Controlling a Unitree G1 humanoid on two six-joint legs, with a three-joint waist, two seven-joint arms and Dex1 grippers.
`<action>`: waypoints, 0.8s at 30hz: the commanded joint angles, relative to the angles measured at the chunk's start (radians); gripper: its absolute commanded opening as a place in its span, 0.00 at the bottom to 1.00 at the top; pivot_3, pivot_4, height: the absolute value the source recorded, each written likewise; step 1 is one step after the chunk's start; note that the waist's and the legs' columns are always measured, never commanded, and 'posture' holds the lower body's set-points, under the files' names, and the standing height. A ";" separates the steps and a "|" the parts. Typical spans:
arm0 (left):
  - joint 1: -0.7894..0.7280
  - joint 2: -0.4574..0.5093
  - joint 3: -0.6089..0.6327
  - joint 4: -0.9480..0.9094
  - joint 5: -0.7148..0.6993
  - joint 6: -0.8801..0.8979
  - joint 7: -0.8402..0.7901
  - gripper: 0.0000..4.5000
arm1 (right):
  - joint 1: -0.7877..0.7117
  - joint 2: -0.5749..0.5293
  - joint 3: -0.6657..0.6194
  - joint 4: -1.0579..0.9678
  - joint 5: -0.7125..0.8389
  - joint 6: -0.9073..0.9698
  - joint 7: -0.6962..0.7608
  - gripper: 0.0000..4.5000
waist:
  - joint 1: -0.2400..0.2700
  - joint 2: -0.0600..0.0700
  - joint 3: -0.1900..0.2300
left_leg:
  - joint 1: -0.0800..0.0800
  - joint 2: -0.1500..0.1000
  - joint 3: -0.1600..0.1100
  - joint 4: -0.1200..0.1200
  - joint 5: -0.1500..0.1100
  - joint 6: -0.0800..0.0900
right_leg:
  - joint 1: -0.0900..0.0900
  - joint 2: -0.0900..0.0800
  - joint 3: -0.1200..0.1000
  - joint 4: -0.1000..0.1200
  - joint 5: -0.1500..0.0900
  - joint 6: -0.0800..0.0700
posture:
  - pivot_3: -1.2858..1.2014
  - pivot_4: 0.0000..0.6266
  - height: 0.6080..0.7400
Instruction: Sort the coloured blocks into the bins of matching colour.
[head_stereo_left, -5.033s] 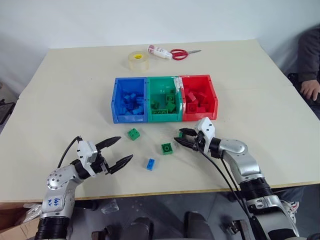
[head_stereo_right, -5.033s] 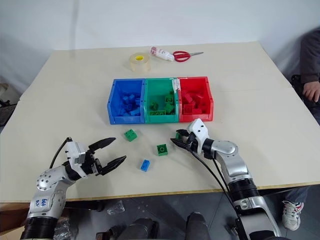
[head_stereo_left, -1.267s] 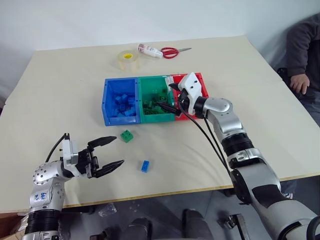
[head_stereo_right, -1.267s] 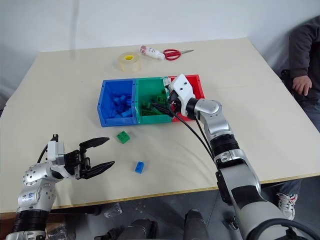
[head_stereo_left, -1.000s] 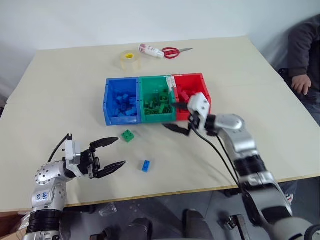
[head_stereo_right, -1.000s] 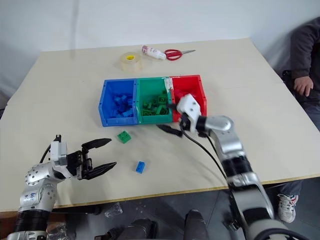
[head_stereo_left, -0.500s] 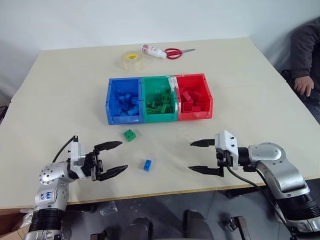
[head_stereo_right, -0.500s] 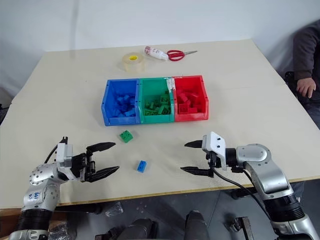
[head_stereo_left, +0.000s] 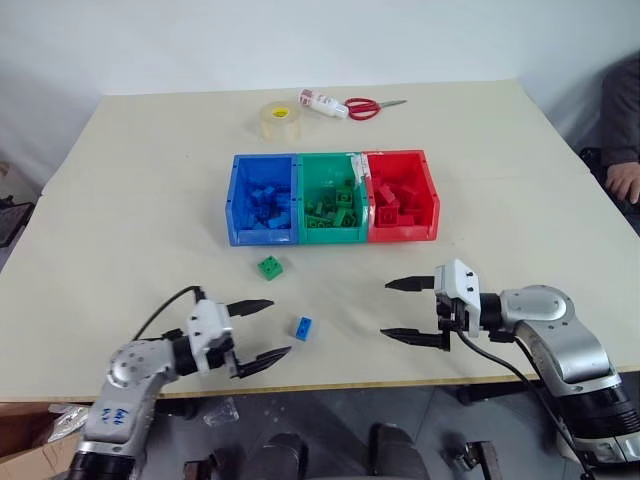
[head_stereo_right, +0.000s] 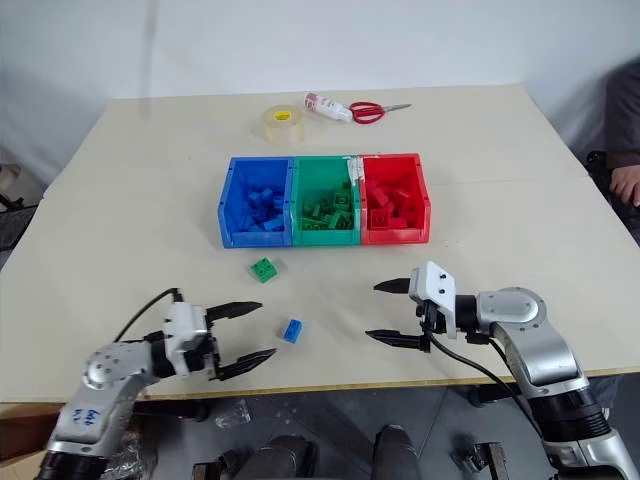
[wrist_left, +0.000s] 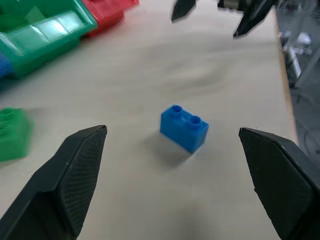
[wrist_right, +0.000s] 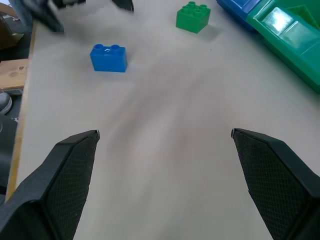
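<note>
left end effector (head_stereo_left: 262, 329) wide, empty, blue block (head_stereo_left: 302, 327) at its 3 o'clock | right end effector (head_stereo_left: 403, 310) wide, empty | green block (head_stereo_left: 269, 267) on counter (head_stereo_left: 150, 200), 6 o'clock of blue bin (head_stereo_left: 262, 200)

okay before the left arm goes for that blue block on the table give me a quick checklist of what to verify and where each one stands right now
1. Left gripper open: ok, fingers spread wide.
2. Blue block lined up: ok, in the left wrist view it sits between the fingers, a little ahead of them.
3. Block free to grab: ok, it stands alone on the table, apart from the green block.
4. Right gripper out of the way: ok, it is open, holds nothing and is off to the block's right.
5. Blue bin ready: ok, open-topped and holding blue blocks, at the left end of the row.
6. Block gripped: not ok, no finger touches it yet.
</note>
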 joint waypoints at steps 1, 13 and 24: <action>-0.017 -0.013 -0.044 0.016 0.068 -0.019 0.051 1.00 | -0.008 -0.007 -0.021 -0.012 0.007 -0.022 -0.002 0.98 | 0.002 0.000 0.000 | 0.000 0.001 0.000 0.000 0.000 0.000 | 0.000 0.000 0.000 0.000 0.000 0.000 | 0.52 0.24 1.00; -0.103 -0.039 -0.094 0.128 0.111 -0.074 0.073 0.37 | 0.042 -0.030 -0.065 -0.054 0.016 -0.018 -0.046 1.00 | 0.009 0.000 0.000 | 0.001 0.001 0.002 0.000 0.000 0.000 | 0.001 0.000 0.000 0.000 0.000 0.000 | 0.52 0.24 1.00; -0.352 -0.152 0.037 0.130 -0.024 0.082 0.237 0.10 | 0.072 -0.038 -0.101 -0.081 0.022 -0.006 -0.082 1.00 | 0.006 0.000 0.000 | 0.001 0.002 0.002 0.000 0.000 0.000 | 0.000 0.001 -0.001 0.001 0.000 0.001 | 0.52 0.24 1.00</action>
